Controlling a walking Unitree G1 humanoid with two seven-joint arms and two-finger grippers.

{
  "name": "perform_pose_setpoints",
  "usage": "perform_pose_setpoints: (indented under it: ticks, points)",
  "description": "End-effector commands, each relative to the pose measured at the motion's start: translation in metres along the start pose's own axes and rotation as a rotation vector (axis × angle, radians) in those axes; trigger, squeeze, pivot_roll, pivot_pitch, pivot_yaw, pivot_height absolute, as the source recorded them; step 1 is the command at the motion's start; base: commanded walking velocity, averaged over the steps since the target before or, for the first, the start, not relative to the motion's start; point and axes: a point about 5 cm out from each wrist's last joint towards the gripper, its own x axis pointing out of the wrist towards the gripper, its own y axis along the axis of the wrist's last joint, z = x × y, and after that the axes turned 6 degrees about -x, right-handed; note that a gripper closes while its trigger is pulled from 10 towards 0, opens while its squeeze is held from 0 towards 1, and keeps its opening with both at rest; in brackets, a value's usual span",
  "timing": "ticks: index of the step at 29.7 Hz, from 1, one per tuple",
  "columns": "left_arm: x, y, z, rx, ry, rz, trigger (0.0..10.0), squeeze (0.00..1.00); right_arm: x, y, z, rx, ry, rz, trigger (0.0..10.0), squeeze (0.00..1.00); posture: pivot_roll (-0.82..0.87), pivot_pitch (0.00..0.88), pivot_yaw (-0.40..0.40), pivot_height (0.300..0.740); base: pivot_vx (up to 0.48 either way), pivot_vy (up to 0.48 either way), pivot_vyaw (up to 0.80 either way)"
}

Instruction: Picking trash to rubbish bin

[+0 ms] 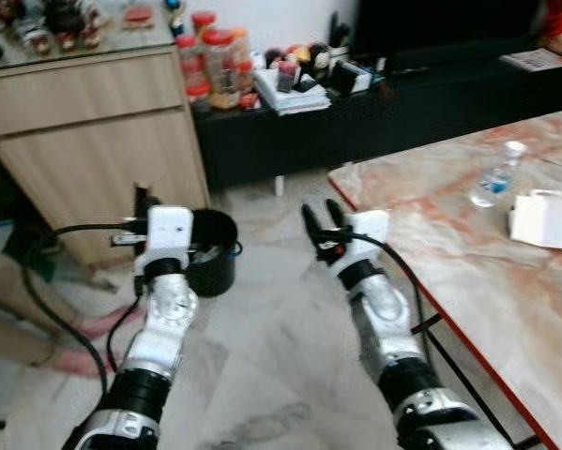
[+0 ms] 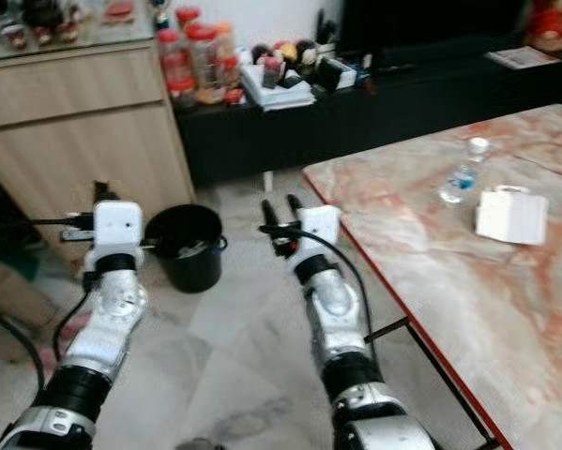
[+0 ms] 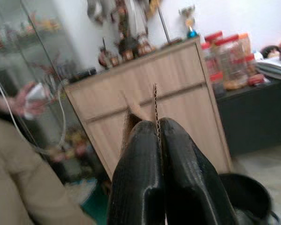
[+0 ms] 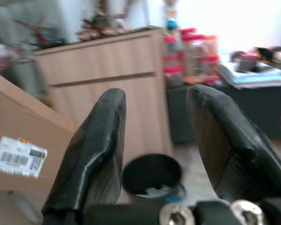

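My left gripper (image 1: 142, 204) is shut on a thin piece of brown cardboard (image 3: 154, 105) that stands up between its fingers (image 3: 139, 154). It is held just left of a black rubbish bin (image 1: 211, 251) on the floor, which has some light scraps inside (image 4: 152, 190). My right gripper (image 1: 320, 217) is open and empty, raised to the right of the bin and near the table corner. On the marble table (image 1: 449, 272) lie a plastic water bottle (image 1: 494, 176) and a white folded item (image 1: 546, 217).
A wooden cabinet (image 1: 93, 141) stands behind the bin, and a black low shelf (image 1: 374, 112) with jars and books runs along the wall. The cardboard in my left gripper has a label (image 4: 18, 140). A person's hand (image 3: 30, 99) shows to my left. Cables hang from my arms.
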Motion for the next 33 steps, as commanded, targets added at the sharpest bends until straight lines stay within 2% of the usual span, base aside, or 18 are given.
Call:
perform_pose_setpoints:
  ticks: [1,2,5,6,8,10,12,15,16,17,19,21,25,26,27,28,30,33]
  points:
    - [-0.002,-0.007,0.01,-0.032,-0.079,-0.053,10.0,0.0,0.0,-0.001,0.002,-0.005,-0.002,-0.008,10.0,0.0,0.05,0.048,0.025,0.74,0.0,0.0,0.8]
    - [-0.005,-0.015,0.015,-0.038,-0.142,-0.097,10.0,0.0,-0.001,-0.003,0.002,0.003,0.001,-0.021,10.0,0.0,0.05,0.048,0.025,0.74,0.0,0.0,0.0]
    - [-0.012,-0.029,0.023,-0.064,-0.231,-0.182,10.0,0.0,-0.003,-0.008,0.002,0.014,-0.002,-0.053,10.0,0.0,0.05,0.048,0.025,0.74,0.0,0.0,0.0]
    - [-0.021,-0.044,0.024,-0.1,-0.265,-0.258,10.0,0.0,-0.008,-0.018,0.003,0.016,-0.008,-0.111,10.0,0.0,0.05,0.048,0.025,0.74,0.0,0.0,0.0]
    - [-0.03,-0.058,0.025,-0.133,-0.297,-0.345,10.0,0.0,-0.014,-0.027,0.004,0.023,-0.011,-0.158,10.0,0.0,0.04,0.05,0.023,0.74,0.0,0.0,0.0]
    - [-0.038,-0.069,0.023,-0.11,-0.316,-0.389,10.0,0.0,-0.022,-0.039,0.006,0.031,-0.019,-0.226,10.0,0.0,0.05,0.049,0.022,0.74,0.0,0.0,0.0]
    - [-0.05,-0.087,0.019,-0.141,-0.324,-0.492,10.0,0.0,-0.039,-0.059,0.008,0.027,-0.024,-0.344,10.0,0.0,0.04,0.049,0.02,0.74,0.0,0.0,0.0]
    - [-0.063,-0.104,0.012,-0.079,-0.329,-0.582,10.0,0.0,-0.062,-0.08,0.011,0.036,-0.044,-0.472,10.0,0.0,0.04,0.05,0.017,0.74,0.0,0.0,0.0]
    - [-0.068,-0.109,0.011,-0.049,-0.346,-0.599,10.0,0.0,-0.073,-0.089,0.012,0.036,-0.059,-0.53,10.0,0.0,0.04,0.05,0.017,0.74,0.0,0.0,0.0]
    - [-0.078,-0.117,0.009,0.022,-0.399,-0.63,10.0,0.0,-0.095,-0.103,0.016,0.037,-0.095,-0.633,10.0,0.0,0.05,0.051,0.011,0.74,0.0,0.0,0.0]
    - [-0.087,-0.125,0.006,0.067,-0.428,-0.67,10.0,0.0,-0.112,-0.114,0.019,0.03,-0.12,-0.714,10.0,0.0,0.05,0.051,0.011,0.74,0.142,0.0,0.0]
    - [-0.091,-0.129,0.005,0.077,-0.429,-0.697,10.0,0.0,-0.12,-0.118,0.019,0.023,-0.128,-0.75,10.0,0.0,0.05,0.051,0.01,0.74,0.285,0.0,0.0]
    - [-0.113,-0.145,-0.004,0.158,-0.452,-0.796,10.0,0.0,-0.157,-0.133,0.024,0.021,-0.203,-0.882,10.0,0.0,0.05,0.051,0.01,0.74,0.386,0.0,0.37]
    - [-0.116,-0.146,-0.005,0.163,-0.451,-0.81,10.0,0.0,-0.161,-0.135,0.025,0.021,-0.212,-0.899,10.0,0.0,0.05,0.051,0.01,0.74,0.405,0.0,0.8]
    - [-0.123,-0.15,-0.007,0.165,-0.448,-0.839,10.0,0.0,-0.173,-0.139,0.025,0.032,-0.239,-0.936,10.0,0.0,0.05,0.051,0.01,0.74,0.416,0.0,0.8]
    - [-0.123,-0.15,-0.007,0.165,-0.448,-0.839,10.0,0.0,-0.173,-0.139,0.025,0.032,-0.239,-0.936,10.0,0.0,0.05,0.051,0.01,0.74,0.416,0.0,0.8]
    - [-0.136,-0.157,-0.013,0.19,-0.446,-0.891,10.0,0.0,-0.193,-0.146,0.022,0.076,-0.276,-1.011,10.0,0.0,0.04,0.053,0.009,0.74,0.416,0.0,0.0]
    - [-0.143,-0.161,-0.017,0.189,-0.435,-0.922,10.0,0.0,-0.203,-0.15,0.019,0.078,-0.271,-1.045,10.0,0.0,0.04,0.053,0.008,0.74,0.434,0.0,0.0]
